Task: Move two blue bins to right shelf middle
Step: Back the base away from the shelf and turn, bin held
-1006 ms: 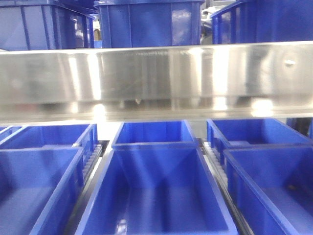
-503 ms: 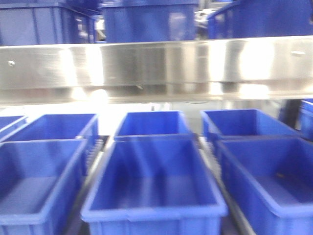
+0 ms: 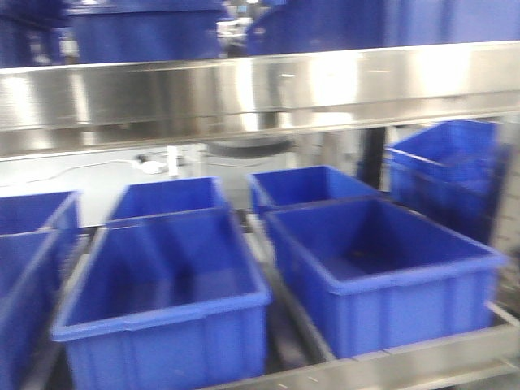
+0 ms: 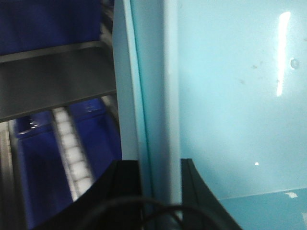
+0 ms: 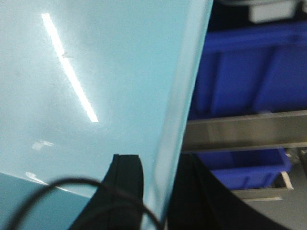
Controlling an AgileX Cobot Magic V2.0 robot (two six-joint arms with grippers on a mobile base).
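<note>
Here, my left gripper [image 4: 158, 163] clamps the upright wall of a pale-blue bin [image 4: 235, 96], centre of frame, one finger on each side. My right gripper [image 5: 156, 160] clamps a pale-blue wall [image 5: 72, 96] likewise; I cannot tell whether it is the same bin. In the front view, blue bins [image 3: 382, 268] sit in rows beneath a steel shelf rail [image 3: 260, 89].

Spanning the front view near the top and catching bright glare: a brushed steel beam [image 3: 260, 89]. Trailing over the pale floor [image 3: 97, 188] behind: a white cable [image 3: 73, 169], ending by a small white box [image 3: 152, 166]. Standing upright at right: a dark post [image 3: 372, 154]. Receding in the left wrist view: a track of white rollers [image 4: 72, 153]. Crossing the right wrist view: a steel rail [image 5: 244, 132].
</note>
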